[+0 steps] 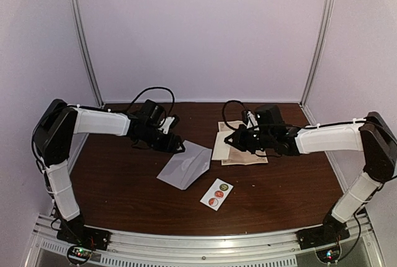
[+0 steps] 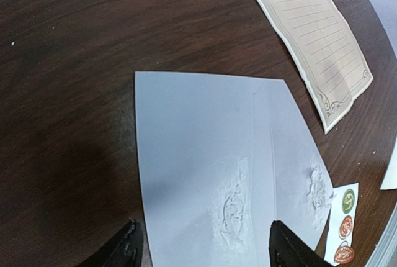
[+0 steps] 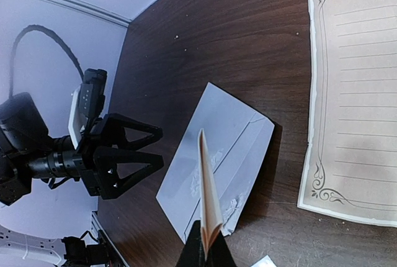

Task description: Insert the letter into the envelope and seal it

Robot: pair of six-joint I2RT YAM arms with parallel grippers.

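Showing an early stage: right claw [image 3: 205, 245] clamps the letter [image 3: 208, 186] edge-on over the envelope [image 3: 236, 146], left claw [image 2: 208, 243] hangs open above it; insertion and sealing remain.

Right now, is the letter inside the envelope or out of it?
Out. The right claw pinches a cream sheet edge-on, outside the envelope; a lined sheet lies flat beside it.

Envelope down, letter held.
The pale grey envelope [image 1: 185, 166] lies flat and skewed mid-worktop [image 1: 124, 180], with two rough patches on its face. The cream letter [image 3: 208, 186] stands edge-on, its lower end pinched in the right gripper [image 3: 205, 245].
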